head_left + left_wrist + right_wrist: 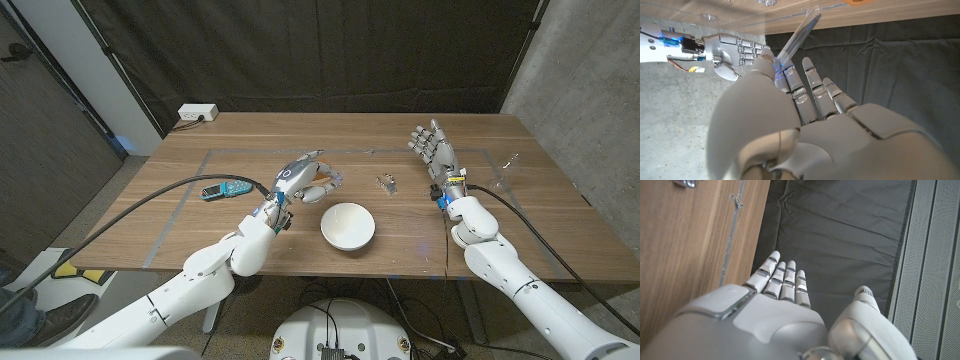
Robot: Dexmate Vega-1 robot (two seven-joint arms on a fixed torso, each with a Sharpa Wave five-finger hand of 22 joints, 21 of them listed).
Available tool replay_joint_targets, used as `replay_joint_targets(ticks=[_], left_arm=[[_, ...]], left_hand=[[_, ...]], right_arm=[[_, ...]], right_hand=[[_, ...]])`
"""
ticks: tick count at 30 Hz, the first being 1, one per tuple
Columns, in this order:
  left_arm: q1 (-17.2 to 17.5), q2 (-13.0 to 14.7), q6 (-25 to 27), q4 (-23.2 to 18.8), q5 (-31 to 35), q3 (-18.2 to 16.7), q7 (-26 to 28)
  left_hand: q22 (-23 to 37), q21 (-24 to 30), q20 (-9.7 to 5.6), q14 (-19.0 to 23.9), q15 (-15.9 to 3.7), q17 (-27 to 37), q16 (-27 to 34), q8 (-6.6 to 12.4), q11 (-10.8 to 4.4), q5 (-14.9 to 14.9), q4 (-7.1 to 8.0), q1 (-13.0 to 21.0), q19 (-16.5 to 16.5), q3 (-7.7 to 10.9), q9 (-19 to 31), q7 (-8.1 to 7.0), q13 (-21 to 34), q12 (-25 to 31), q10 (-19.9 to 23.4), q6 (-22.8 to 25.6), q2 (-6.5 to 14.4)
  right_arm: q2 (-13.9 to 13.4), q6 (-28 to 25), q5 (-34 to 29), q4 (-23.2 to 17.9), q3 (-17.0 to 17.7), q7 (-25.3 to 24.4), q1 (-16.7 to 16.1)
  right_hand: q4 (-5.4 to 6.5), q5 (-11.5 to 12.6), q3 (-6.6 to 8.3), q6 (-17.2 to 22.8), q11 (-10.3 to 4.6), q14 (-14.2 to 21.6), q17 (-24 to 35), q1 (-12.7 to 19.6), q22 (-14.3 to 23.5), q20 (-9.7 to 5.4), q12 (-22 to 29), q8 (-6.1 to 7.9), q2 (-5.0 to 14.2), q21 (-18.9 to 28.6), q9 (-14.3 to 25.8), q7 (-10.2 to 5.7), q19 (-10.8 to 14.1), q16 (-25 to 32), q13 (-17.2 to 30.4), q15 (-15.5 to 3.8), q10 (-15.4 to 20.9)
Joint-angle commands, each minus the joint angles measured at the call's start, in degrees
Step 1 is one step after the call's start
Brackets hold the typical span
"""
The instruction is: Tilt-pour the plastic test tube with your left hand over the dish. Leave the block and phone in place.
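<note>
My left hand [298,174] hovers over the table just behind and to the left of the white dish [347,226]. It pinches a clear plastic test tube [799,36] between thumb and finger, and the tube slants away from the hand [805,125] toward the tabletop. A small metallic block [386,182] sits behind the dish to its right, and it also shows as the block [685,183] in the right wrist view. The blue phone [227,190] lies left of my left hand. My right hand [434,150] stands upright at the right with its fingers [782,277] straight and nothing in it.
A small orange and clear item [326,182] lies on the table by my left hand. A white power strip [197,113] sits at the far left corner. Tape lines [180,195] mark a rectangle on the wood. A black curtain hangs behind the table.
</note>
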Motion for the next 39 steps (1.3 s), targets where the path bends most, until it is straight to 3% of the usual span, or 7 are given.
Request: replay_joint_targets(ticks=[1,26,39], left_arm=[[0.51,3.34,2.06,-2.62,7.78,-0.52,-0.23],[-0.02,8.26,6.0,-6.89,27.63,-0.09,0.18],[-1.92,10.29,4.89,-7.97,34.56,0.88,-1.93]], left_hand=[[0.0,-0.1,-3.7,0.68,-6.77,0.18,0.11,0.21,-1.62,0.02,0.9,0.42,0.33,0.9,0.18,0.9,0.2,0.39,1.9,1.5,0.35],[-0.03,-0.14,-3.82,0.98,-6.96,0.22,0.09,0.21,-2.0,0.09,1.19,0.57,0.31,1.15,0.14,0.57,0.51,0.39,2.16,1.91,0.13],[-0.03,-0.17,-4.04,1.02,-7.05,0.23,0.03,0.16,-2.23,0.15,1.37,0.64,0.3,1.29,0.12,0.24,0.62,0.33,2.3,1.99,-0.04]], right_arm=[[0.0,0.13,-0.26,-0.55,0.1,-0.4,-0.27],[-0.47,-1.65,-0.46,-0.63,-0.65,0.45,1.39],[-0.3,-1.36,-0.37,-0.83,-0.53,0.27,1.33]], right_hand=[[-0.36,-0.03,0.15,0.37,0.07,0.54,0.22,0.54,0.1,0.06,0.37,0.17,0.05,-0.05,0.33,0.13,0.44,0.13,0.16,0.1,0.48],[-0.37,-0.06,0.07,0.4,0.06,0.88,0.23,0.54,0.11,0.07,0.43,0.18,0.16,-0.26,0.33,0.2,0.63,0.24,0.16,0.15,0.71],[-0.36,-0.08,0.0,0.53,-0.12,1.26,0.24,0.5,0.12,-0.06,0.47,0.21,0.2,-0.22,0.33,0.19,1.17,0.36,0.16,-0.02,0.87]])
